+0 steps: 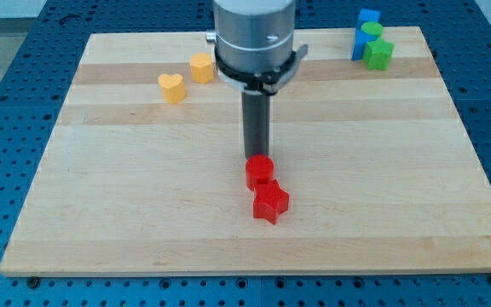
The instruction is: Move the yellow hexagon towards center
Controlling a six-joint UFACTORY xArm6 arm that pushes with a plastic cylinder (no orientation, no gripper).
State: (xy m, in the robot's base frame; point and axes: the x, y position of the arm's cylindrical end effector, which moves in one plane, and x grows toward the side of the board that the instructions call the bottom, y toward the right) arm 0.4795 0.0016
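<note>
Holding nothing (it is a bare rod with no jaws), my tip [257, 159] rests against the top side of a red block [259, 172], above a red star [271, 203]. Pale wooden board [126, 196] lies on a blue perforated table [7, 94]. Yellow hexagon [201, 66] sits upper left, beside a yellow heart [171, 87]; its heading is indiscernible.

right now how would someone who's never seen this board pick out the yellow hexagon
Look at the wooden board, toward its top-left part, where two yellow blocks sit close together. The yellow hexagon is the one nearer the view's top and right, beside the arm's grey body. Its neighbour, the yellow heart, has a notched top instead.
</note>
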